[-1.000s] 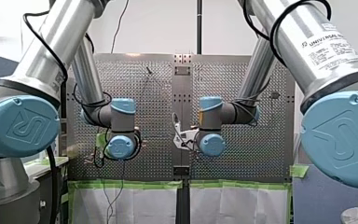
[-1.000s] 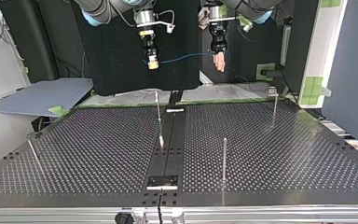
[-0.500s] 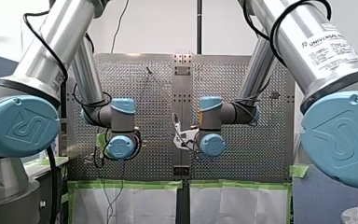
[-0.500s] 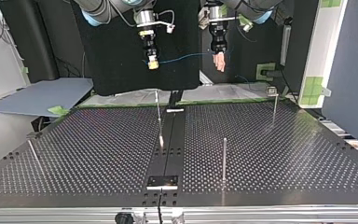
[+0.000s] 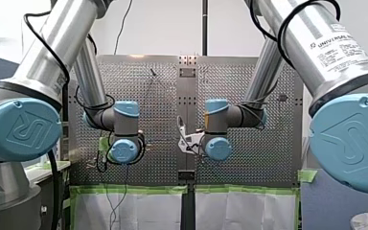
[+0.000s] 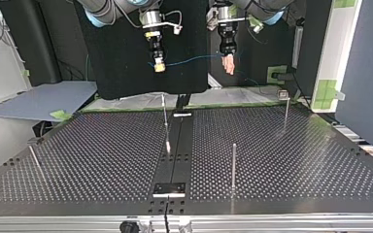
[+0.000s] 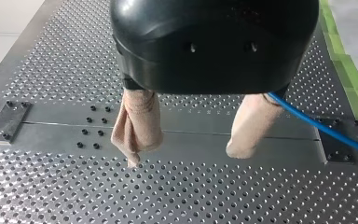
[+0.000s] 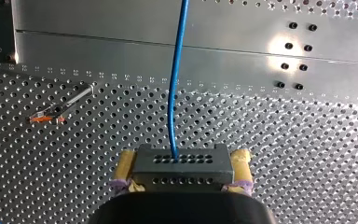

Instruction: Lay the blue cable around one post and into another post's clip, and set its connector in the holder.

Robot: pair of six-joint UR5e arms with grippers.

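Observation:
My right gripper (image 8: 182, 186) is shut on a dark grey connector block (image 8: 182, 165), its yellow pads on the block's two sides. The blue cable (image 8: 175, 93) runs straight ahead from the block, above the perforated table. In the top view this gripper (image 6: 159, 66) hangs high at the back with the cable (image 6: 189, 60) stretching across to my left gripper (image 6: 229, 64). My left gripper (image 7: 186, 149) stands open with nothing between its beige padded fingers (image 7: 137, 123); the cable (image 7: 321, 128) passes just outside one finger.
Thin posts rise from the table (image 6: 281, 160): one near the middle strip (image 6: 165, 119), one nearer the camera (image 6: 233, 165), one at the back right (image 6: 285, 109), one leaning at the left (image 6: 34, 158). A small plate (image 6: 170, 188) sits on the strip's near end.

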